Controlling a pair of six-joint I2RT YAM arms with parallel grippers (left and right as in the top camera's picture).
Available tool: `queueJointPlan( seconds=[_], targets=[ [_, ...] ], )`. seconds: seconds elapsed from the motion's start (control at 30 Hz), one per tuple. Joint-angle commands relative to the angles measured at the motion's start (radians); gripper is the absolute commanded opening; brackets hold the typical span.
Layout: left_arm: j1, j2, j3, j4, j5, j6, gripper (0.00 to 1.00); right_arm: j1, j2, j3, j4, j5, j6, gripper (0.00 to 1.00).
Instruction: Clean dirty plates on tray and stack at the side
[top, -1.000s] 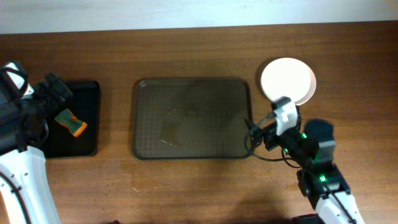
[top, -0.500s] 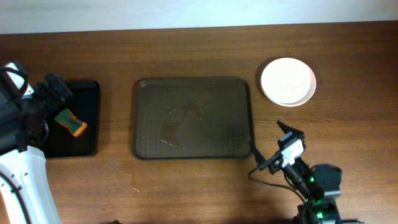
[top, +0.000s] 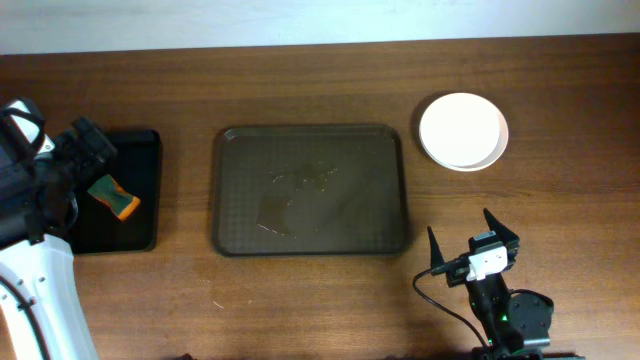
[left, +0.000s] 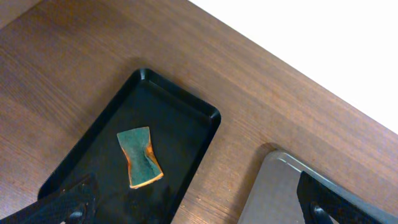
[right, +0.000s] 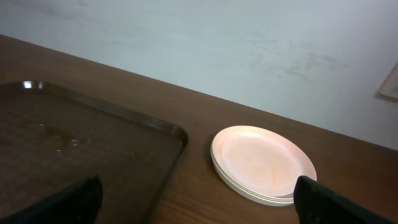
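The plates (top: 463, 131) sit in one white stack on the table right of the tray (top: 310, 190); the stack also shows in the right wrist view (right: 263, 162). The dark brown tray holds no plates, only wet streaks, and shows in the right wrist view (right: 93, 149) and the left wrist view (left: 273, 193). My right gripper (top: 468, 240) is open and empty near the front edge, below the stack. My left gripper (top: 85, 150) is open and empty over the black tray (top: 140, 190).
A green and orange sponge (top: 113, 194) lies in the small black tray at the left, also in the left wrist view (left: 140, 157). A black cable (top: 440, 295) trails by the right arm. A pale wall stands behind the table's far edge.
My right arm has pulled back from beside the plate stack toward the table's front edge, its gripper open. The left arm and the sponge have not moved.
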Motion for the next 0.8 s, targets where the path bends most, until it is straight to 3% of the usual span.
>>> queueJointPlan(
  seconds=[0.0,0.13,0.23,0.37,0.77],
  targets=[
    [0.002,-0.01,0.001,0.002,0.011,0.005,1.0,-0.009,-0.011,-0.007,-0.013,0.072,0.004,0.98],
    [0.002,-0.01,0.001,0.002,0.011,0.005,1.0,-0.008,-0.011,-0.007,-0.02,0.146,0.012,0.98],
    [0.002,-0.01,0.001,0.002,0.011,0.005,1.0,-0.007,-0.011,-0.007,-0.021,0.259,0.285,0.98],
    [0.002,-0.01,0.001,0.002,0.011,0.005,1.0,-0.007,-0.011,-0.007,-0.024,0.243,0.198,0.98],
    [0.002,-0.01,0.001,0.002,0.011,0.005,1.0,-0.007,-0.01,-0.007,-0.021,0.236,0.199,0.98]
  ],
)
